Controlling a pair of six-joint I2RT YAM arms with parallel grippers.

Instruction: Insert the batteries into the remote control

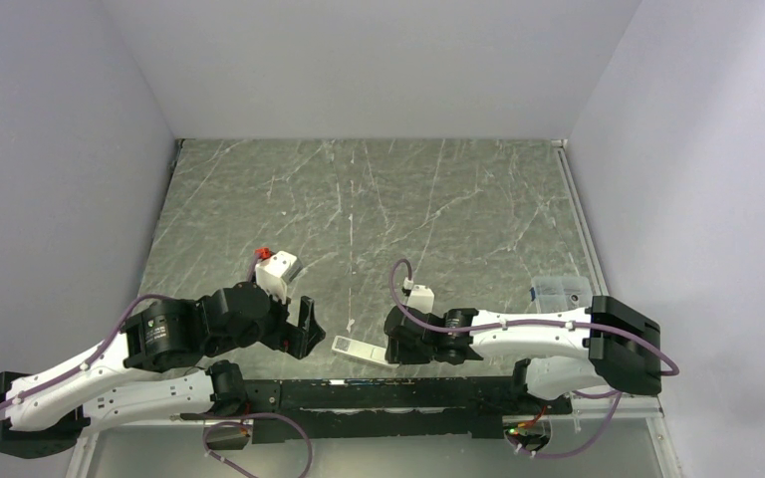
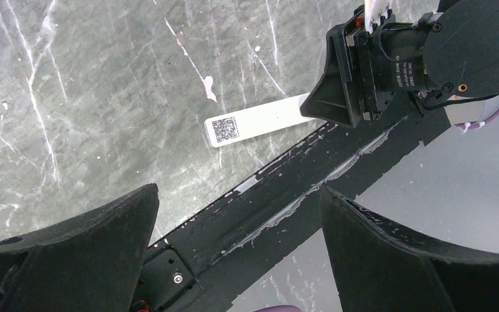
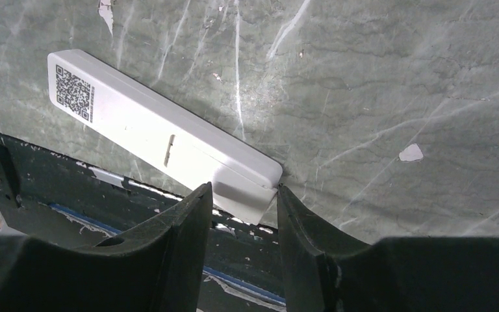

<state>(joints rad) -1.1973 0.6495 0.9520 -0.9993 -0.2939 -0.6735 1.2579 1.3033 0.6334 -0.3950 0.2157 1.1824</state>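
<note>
- The remote (image 3: 169, 143) lies flat on the table (image 1: 408, 199), near its front edge.
- The right gripper (image 3: 240, 195) pinches the remote's narrow end; the left gripper (image 2: 237, 195) gapes wide, empty.
- Probably light, stiff, slick plastic (it may pivot), so a hold across mid-body looks safer.

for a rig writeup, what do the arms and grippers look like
The left arm and right arm have white links and black joint housings, with purple cables looped along them. The left gripper and right gripper have black wedge-shaped fingers; behind each sits a white block.
</note>
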